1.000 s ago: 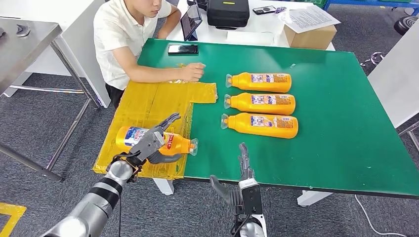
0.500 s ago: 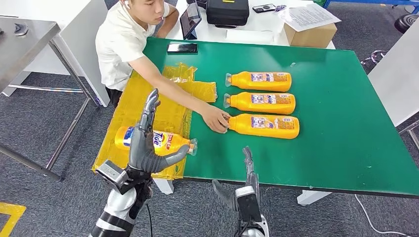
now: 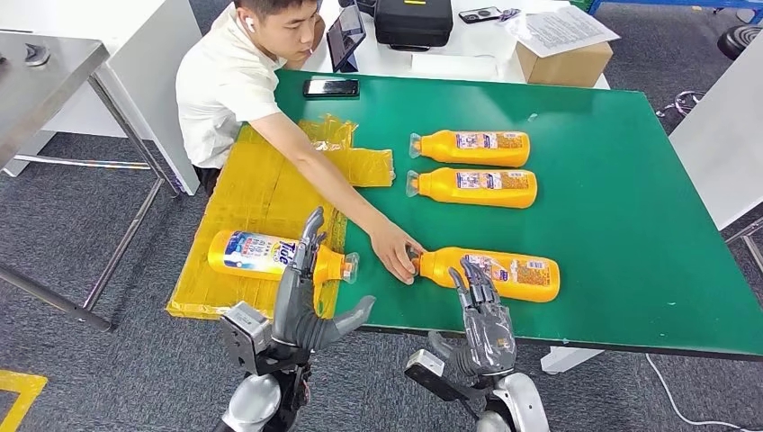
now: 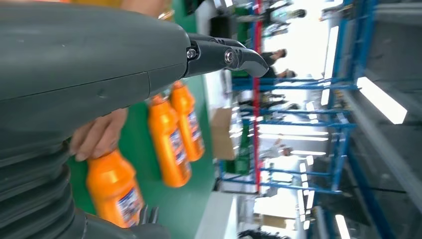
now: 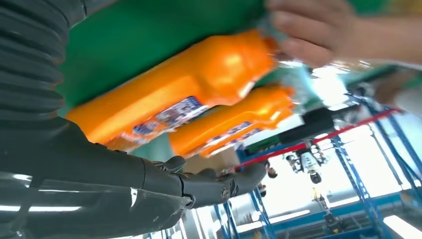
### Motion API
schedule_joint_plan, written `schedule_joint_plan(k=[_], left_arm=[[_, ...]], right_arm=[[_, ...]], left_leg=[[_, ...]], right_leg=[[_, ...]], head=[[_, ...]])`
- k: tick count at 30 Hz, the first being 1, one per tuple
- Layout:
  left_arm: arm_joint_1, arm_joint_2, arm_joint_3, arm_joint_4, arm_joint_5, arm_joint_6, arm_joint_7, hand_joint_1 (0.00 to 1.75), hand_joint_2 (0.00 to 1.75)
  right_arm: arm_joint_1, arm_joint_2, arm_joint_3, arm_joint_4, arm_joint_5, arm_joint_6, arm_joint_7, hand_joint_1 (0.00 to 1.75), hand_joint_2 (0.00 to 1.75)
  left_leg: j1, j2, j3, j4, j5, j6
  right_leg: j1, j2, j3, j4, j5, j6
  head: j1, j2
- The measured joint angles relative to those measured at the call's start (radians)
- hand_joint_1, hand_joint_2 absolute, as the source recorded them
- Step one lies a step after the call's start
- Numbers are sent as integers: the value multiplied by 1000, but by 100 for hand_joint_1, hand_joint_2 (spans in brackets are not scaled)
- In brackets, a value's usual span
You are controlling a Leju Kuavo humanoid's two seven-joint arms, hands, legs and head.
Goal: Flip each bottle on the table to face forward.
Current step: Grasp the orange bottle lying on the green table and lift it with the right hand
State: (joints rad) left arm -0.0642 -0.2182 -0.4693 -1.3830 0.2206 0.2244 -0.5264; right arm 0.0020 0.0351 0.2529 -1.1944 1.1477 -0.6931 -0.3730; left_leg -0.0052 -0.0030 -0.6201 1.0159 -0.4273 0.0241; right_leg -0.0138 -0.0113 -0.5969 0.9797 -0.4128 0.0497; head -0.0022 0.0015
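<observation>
Bright even indoor light, soft shadows, wrist views motion-blurred, ceiling lamps glaring white

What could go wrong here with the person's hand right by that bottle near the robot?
The person's hand grips the cap end of the nearest orange bottle while the right hand reaches toward its body, so the fingers could strike the person. The raised left hand is close to the Tide bottle on the yellow sheet and might knock it.
</observation>
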Motion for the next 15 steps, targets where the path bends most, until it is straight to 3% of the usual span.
schedule_joint_plan(k=[4, 8, 15], left_arm=[[12, 0, -19, 31, -33, 39, -16, 0, 175], [14, 0, -39, 42, -59, 66, -32, 0, 175], [13, -1, -63, 40, -64, 68, -15, 0, 175]], right_arm=[[-76, -84, -9, 34, 145, 1, 199, 0, 175], [-162, -158, -4, 94, 151, 19, 240, 0, 175], [-261, -199, 27, 165, 181, 71, 330, 0, 175]], left_leg=[[0, 0, 0, 0, 0, 0], [-1, 0, 0, 0, 1, 1], [0, 0, 0, 0, 1, 1]], right_leg=[[0, 0, 0, 0, 0, 0], [-1, 0, 1, 0, 1, 1], [0, 0, 0, 0, 1, 1]], head=[[0, 0], [0, 0], [0, 0]])
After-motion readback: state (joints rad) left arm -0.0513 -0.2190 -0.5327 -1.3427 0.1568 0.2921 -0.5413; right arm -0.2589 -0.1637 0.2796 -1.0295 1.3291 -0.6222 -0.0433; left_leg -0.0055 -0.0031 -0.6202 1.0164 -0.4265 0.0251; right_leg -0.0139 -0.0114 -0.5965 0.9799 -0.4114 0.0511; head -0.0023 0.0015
